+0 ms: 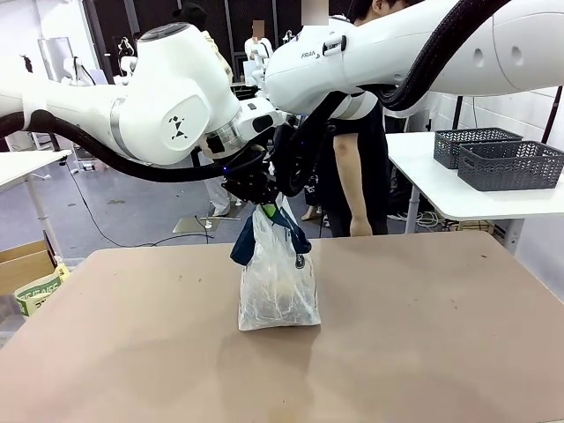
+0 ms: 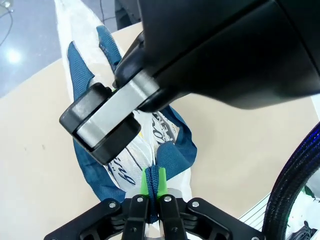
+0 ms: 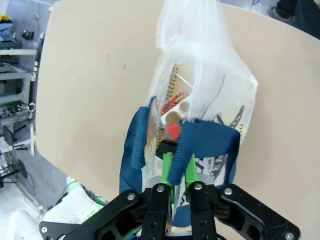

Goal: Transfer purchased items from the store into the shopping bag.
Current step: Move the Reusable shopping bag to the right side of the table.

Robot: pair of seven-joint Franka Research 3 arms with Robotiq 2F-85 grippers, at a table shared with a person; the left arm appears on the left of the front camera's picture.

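Two grippers on one floppy shopping bag (image 1: 278,286) mid-table: your left gripper (image 2: 152,186) is clamped on a blue strap (image 2: 170,155), and the right gripper (image 3: 177,167) has its pads around the other strap. Thin, slippery film with light goods (image 3: 175,112) inside, so I'd keep to the straps. Smooth tan table (image 1: 441,352), grey baskets (image 1: 498,159) far right.

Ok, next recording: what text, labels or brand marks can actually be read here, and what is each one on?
"FRA", cut off: on the white right robot arm, front view.
Green lettering on the folded paper bag at the table's left edge: too blurred to read.
Dark script print on the translucent whitish plastic shopping bag with navy blue handles: crumpled, only stray letters, not readable.
Red round label on an item inside the bag: too small.
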